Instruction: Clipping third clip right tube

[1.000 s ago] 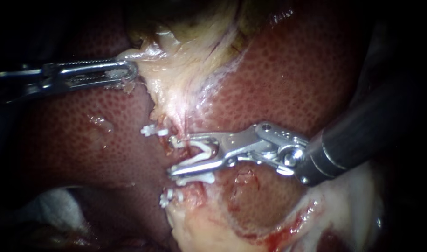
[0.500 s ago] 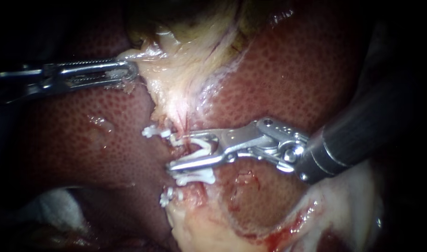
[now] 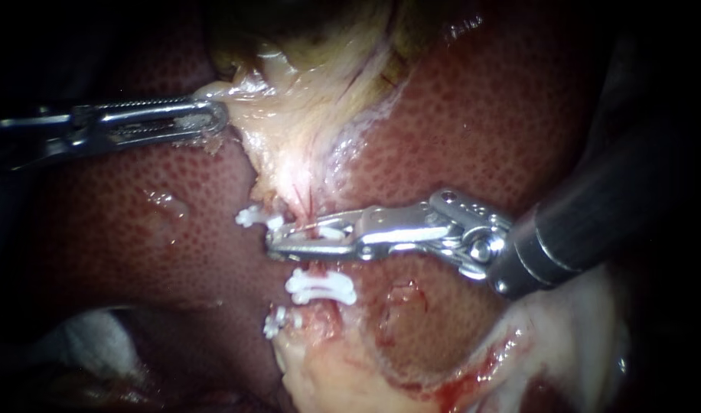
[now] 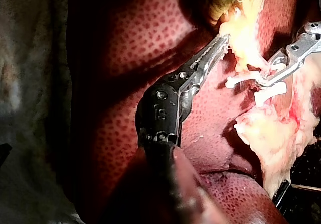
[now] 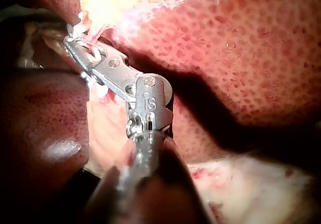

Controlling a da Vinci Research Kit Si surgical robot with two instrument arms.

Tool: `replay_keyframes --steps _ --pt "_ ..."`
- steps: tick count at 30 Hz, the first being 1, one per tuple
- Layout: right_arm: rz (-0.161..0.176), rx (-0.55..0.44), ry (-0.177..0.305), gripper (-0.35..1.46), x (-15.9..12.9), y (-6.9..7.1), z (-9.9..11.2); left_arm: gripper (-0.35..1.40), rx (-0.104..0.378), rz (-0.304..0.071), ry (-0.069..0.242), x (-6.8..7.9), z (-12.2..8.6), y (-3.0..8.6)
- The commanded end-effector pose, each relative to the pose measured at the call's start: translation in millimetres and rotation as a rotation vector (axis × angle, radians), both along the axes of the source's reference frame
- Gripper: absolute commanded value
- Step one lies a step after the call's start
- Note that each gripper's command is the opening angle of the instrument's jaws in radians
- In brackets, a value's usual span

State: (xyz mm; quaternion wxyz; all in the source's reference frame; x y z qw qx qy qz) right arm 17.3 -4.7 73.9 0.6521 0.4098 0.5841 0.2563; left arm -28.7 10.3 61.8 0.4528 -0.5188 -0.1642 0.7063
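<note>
The right tool (image 3: 278, 242) comes in from 3 o'clock. Its jaws are pressed nearly together across the tube (image 3: 304, 205) at centre, apparently gripping a clip (image 3: 329, 232). It is hemmed in: an upper clip (image 3: 251, 218) sits just at 10 o'clock of its tip and a lower clip (image 3: 320, 287) just at 6 o'clock. Bare liver (image 3: 480, 115) lies on both sides. At 10 o'clock, well apart, the left tool (image 3: 216, 118) is clamped on the gallbladder (image 3: 289, 115) edge.
</note>
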Motion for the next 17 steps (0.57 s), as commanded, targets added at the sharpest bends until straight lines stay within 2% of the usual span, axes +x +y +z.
replay_keyframes --steps 1,17 --pt "-0.001 -0.002 0.001 -0.35 -0.1 0.0 0.0 -0.35 0.0 0.0 0.0 0.0 0.0 0.0" --pt "-0.001 0.002 0.003 -0.35 -0.1 -0.4 0.2 -0.35 -0.001 -0.001 0.001 -0.2 0.1 -0.1"
